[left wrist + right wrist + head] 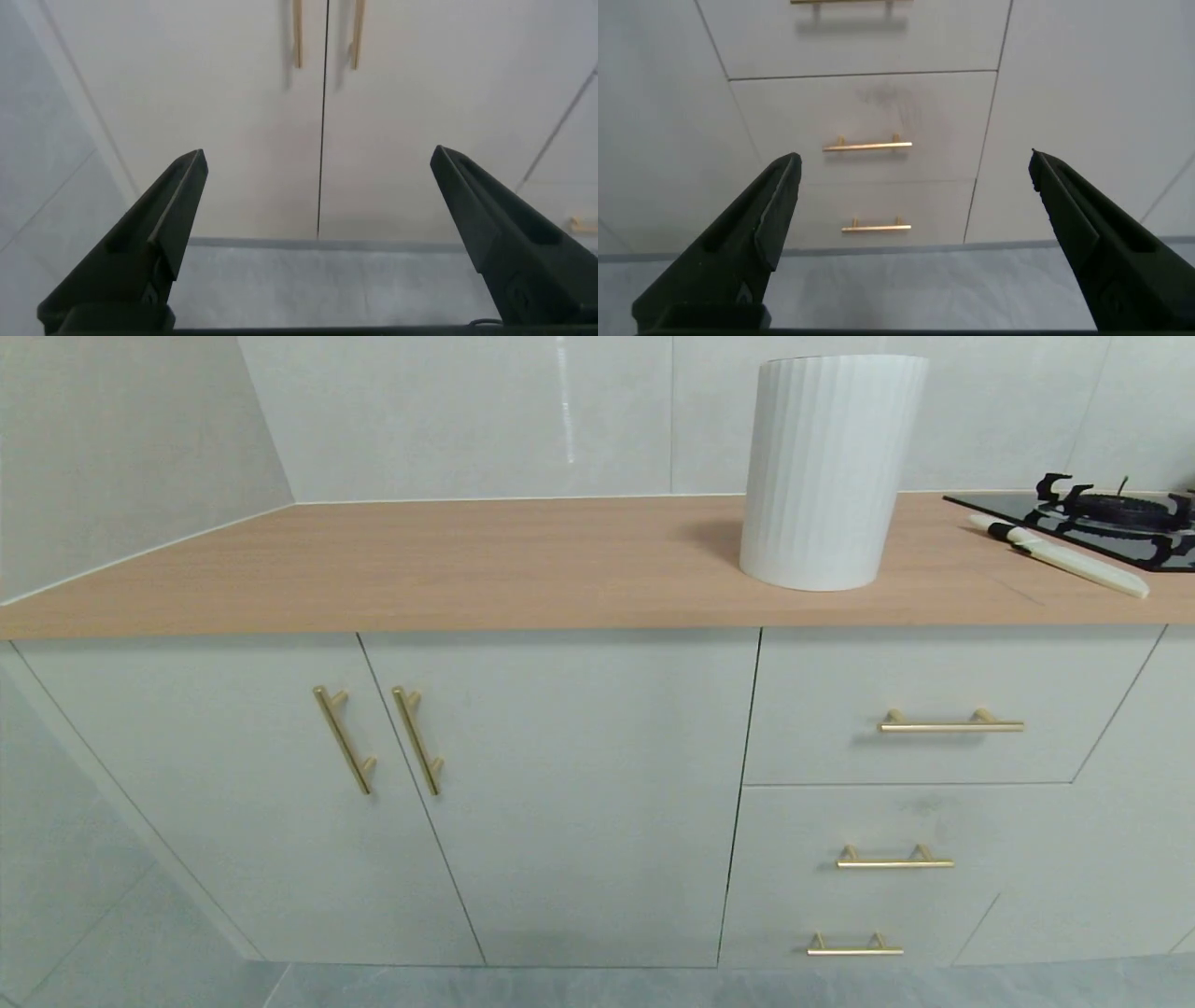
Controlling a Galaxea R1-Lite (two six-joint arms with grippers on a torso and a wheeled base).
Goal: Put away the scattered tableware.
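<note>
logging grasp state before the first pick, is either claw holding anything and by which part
Nothing is held. The left claw and the right claw are both open and empty. The knife lies on the counter.

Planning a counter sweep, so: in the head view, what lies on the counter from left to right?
Container → knife. The stove overlaps the knife sideways, so I leave it out of the order.
</note>
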